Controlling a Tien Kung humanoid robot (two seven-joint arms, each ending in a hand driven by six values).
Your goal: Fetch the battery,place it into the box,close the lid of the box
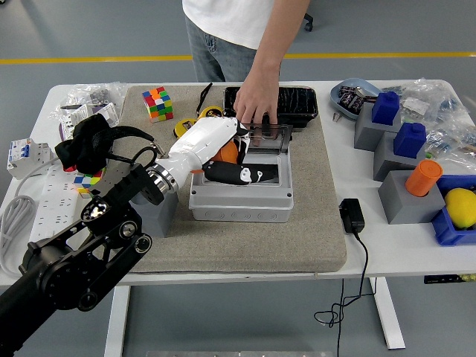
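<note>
The grey box (238, 206) stands open in the middle of the mat, its clear lid (274, 139) raised at the back. My left hand (234, 165) reaches over the box's opening, its black fingers (239, 175) curled on the orange cylindrical battery (227, 152), which sits just above or inside the opening. A person's hand (257, 104) rests on the top edge of the lid from the far side. My right hand is out of view.
A black tray (299, 100) lies behind the box. A grey cube (161, 213) sits partly behind my left arm. A Rubik's cube (155, 103) and a yellow tape measure (186, 127) lie at the back left. A black adapter (351, 216) and grey blocks (405, 199) stand to the right.
</note>
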